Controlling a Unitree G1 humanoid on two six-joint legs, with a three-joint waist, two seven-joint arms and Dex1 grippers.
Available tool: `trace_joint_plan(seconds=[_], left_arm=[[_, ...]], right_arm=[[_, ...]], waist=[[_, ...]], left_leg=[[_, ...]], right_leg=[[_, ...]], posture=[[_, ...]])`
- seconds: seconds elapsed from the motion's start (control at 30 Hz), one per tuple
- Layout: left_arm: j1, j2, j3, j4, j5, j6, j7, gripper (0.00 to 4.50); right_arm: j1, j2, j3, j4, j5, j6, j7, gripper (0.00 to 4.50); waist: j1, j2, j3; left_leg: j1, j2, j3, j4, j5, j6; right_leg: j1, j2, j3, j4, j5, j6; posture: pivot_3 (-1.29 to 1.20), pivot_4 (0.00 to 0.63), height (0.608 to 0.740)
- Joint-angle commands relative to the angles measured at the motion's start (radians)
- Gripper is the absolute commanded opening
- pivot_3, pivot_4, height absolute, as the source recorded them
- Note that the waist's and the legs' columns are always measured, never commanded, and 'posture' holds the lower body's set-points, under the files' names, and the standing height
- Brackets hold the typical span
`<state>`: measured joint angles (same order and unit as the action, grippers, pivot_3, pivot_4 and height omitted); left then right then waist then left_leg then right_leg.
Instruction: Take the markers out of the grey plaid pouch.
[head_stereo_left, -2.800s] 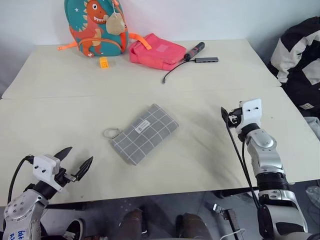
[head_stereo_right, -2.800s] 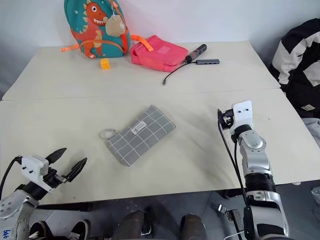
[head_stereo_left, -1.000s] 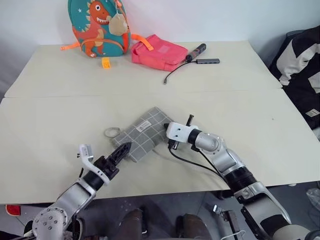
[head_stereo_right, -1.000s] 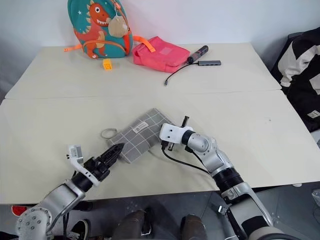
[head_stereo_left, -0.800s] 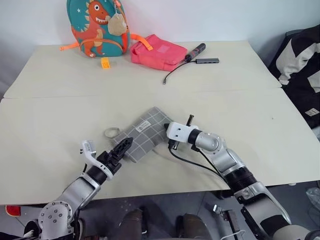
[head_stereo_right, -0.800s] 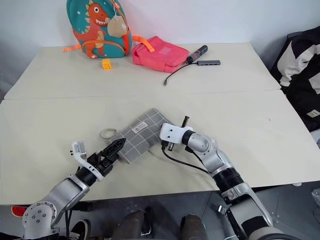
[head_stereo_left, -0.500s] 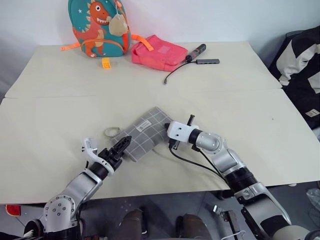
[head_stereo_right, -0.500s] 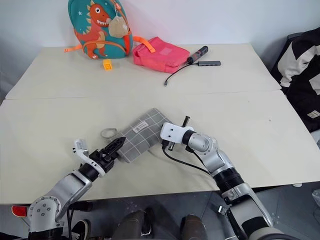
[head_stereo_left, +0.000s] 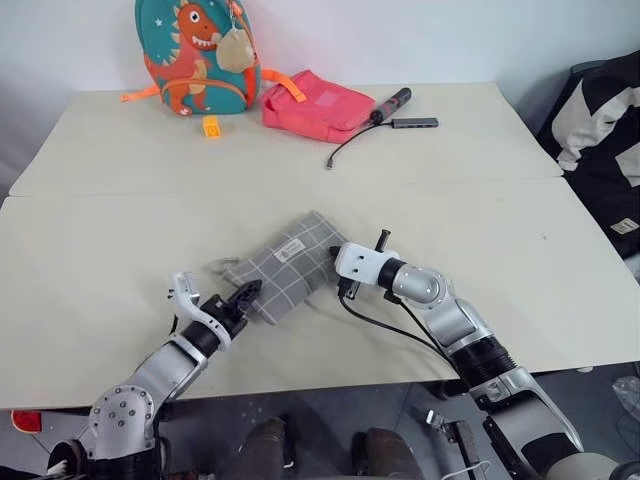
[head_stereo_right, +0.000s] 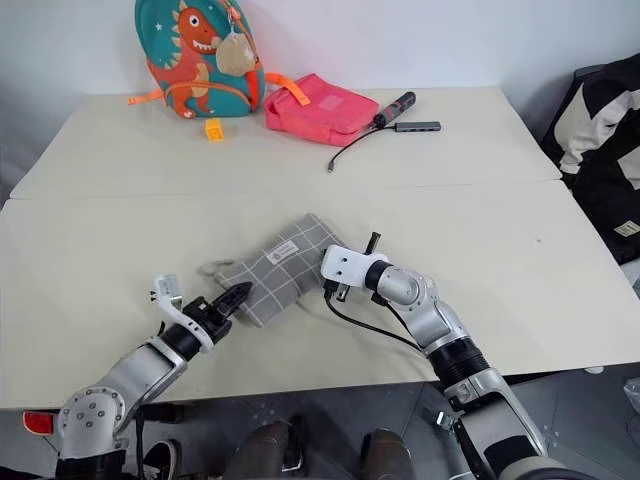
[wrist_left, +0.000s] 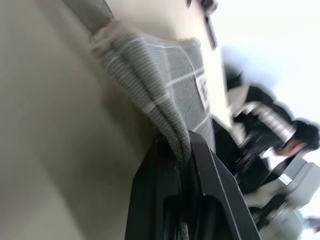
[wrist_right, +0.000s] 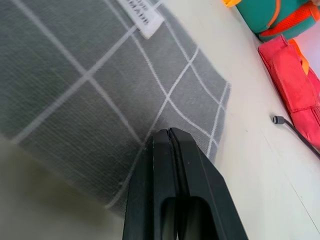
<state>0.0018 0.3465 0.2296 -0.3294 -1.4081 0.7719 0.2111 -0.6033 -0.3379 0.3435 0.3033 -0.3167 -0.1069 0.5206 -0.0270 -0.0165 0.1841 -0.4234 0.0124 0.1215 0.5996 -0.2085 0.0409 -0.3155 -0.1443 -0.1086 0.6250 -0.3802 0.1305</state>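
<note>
Grey plaid pouch (head_stereo_left: 287, 265) lies mid-table, left gripper (wrist_left: 181, 149) pinching its near corner, right gripper (wrist_right: 169, 136) pressed together on the far edge, apparently only bearing down; thin fabric risks slipping free, markers unseen, zip seemingly unopened.

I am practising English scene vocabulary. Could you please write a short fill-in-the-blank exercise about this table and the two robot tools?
1. The left tool is shut on a corner of the grey plaid ____.
2. The right tool, with its black fingers together, presses on the pouch and is ____.
3. At the far edge of the table, a pink bag lies beside a teal backpack printed with an orange ____.
4. The small cube in front of the backpack is ____.

Missing words: pouch; shut; dinosaur; orange
</note>
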Motion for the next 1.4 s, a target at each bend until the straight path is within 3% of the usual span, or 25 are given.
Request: trace_joint_plan(seconds=[0.03,0.13,0.23,0.47,0.6,0.77,0.87,1.0,1.17,1.27,1.4], left_arm=[[-0.012,0.121,-0.076,-0.098,0.321,-0.106,-0.175,0.04],[-0.029,0.153,-0.106,-0.117,0.477,-0.207,-0.271,0.04],[-0.075,0.198,-0.152,-0.120,0.695,-0.357,-0.380,0.00],[-0.143,0.281,-0.229,-0.038,1.154,-0.734,-0.517,0.00],[-0.158,0.313,-0.273,0.035,1.359,-0.921,-0.556,0.00],[-0.128,0.346,-0.323,0.133,1.611,-1.116,-0.534,0.00],[-0.133,0.324,-0.322,0.173,1.643,-1.149,-0.522,0.00],[-0.155,0.316,-0.343,0.187,1.700,-1.222,-0.524,0.00],[-0.206,0.281,-0.261,0.171,1.680,-1.216,-0.474,0.00],[-0.233,0.291,-0.195,0.166,1.665,-1.248,-0.453,0.00],[-0.238,0.272,-0.211,0.157,1.693,-1.270,-0.463,0.00]], right_arm=[[-0.003,-0.006,-0.076,-0.087,0.091,0.049,0.038,0.00],[0.003,-0.010,-0.128,-0.143,0.187,0.114,0.095,0.00],[0.009,-0.009,-0.211,-0.233,0.345,0.201,0.168,0.57],[0.017,-0.021,-0.301,-0.444,0.654,0.408,0.313,2.93],[0.009,-0.027,-0.342,-0.554,0.787,0.545,0.305,4.35],[0.001,-0.043,-0.352,-0.668,0.956,0.744,0.291,4.46],[-0.035,-0.041,-0.328,-0.691,0.954,0.814,0.222,4.46],[-0.143,0.047,-0.306,-0.710,0.999,0.943,0.074,4.46],[-0.172,0.052,-0.260,-0.687,0.934,0.907,0.051,4.46],[-0.176,0.035,-0.265,-0.671,0.907,0.879,0.060,4.46],[-0.187,0.033,-0.250,-0.656,0.885,0.869,0.062,4.46]], waist=[[0.001,0.000,0.000],[0.004,0.000,0.000],[0.003,0.000,0.000],[-0.001,0.000,0.000],[0.001,0.000,0.000],[0.002,0.000,0.000],[0.002,0.000,0.000],[0.000,0.000,0.000],[0.006,-0.001,0.000],[0.001,-0.001,-0.001],[-0.001,-0.001,-0.001]], left_leg=[[0.000,0.000,0.001,-0.001,0.000,-0.001],[-0.003,0.000,0.003,-0.004,-0.001,-0.006],[-0.004,0.001,0.003,-0.005,-0.001,-0.007],[-0.004,0.002,0.004,-0.010,-0.001,-0.009],[-0.004,0.003,0.004,-0.011,-0.001,-0.008],[-0.004,0.003,0.004,-0.011,-0.002,-0.007],[-0.004,0.002,0.004,-0.010,-0.003,-0.006],[-0.004,0.002,0.004,-0.009,-0.003,-0.006],[-0.006,0.001,0.004,-0.009,-0.002,-0.005],[-0.017,0.001,0.005,-0.007,0.003,0.001],[-0.016,0.000,0.007,-0.006,0.004,0.003]], right_leg=[[-0.002,0.004,0.000,0.000,0.000,0.000],[-0.006,0.006,0.002,0.000,0.000,-0.001],[-0.007,0.007,0.003,-0.001,0.000,-0.001],[-0.010,0.009,0.003,-0.003,-0.001,-0.002],[-0.010,0.008,0.002,-0.003,-0.001,-0.002],[-0.010,-0.001,0.000,-0.002,-0.001,-0.002],[-0.011,-0.003,0.000,-0.001,-0.001,-0.002],[-0.013,-0.004,0.000,0.002,-0.001,-0.002],[-0.020,-0.004,-0.002,0.003,0.000,-0.002],[-0.025,-0.004,-0.005,0.012,0.001,-0.002],[-0.025,-0.004,-0.010,0.012,0.001,-0.002]], posture=[[0.00,0.150,0.740],[0.00,0.150,0.740],[0.00,0.150,0.740],[0.00,0.150,0.740],[0.00,0.150,0.740],[0.00,0.150,0.740],[0.00,0.150,0.740],[0.00,0.150,0.740],[0.00,0.150,0.740],[0.00,0.150,0.740],[0.00,0.150,0.740]])
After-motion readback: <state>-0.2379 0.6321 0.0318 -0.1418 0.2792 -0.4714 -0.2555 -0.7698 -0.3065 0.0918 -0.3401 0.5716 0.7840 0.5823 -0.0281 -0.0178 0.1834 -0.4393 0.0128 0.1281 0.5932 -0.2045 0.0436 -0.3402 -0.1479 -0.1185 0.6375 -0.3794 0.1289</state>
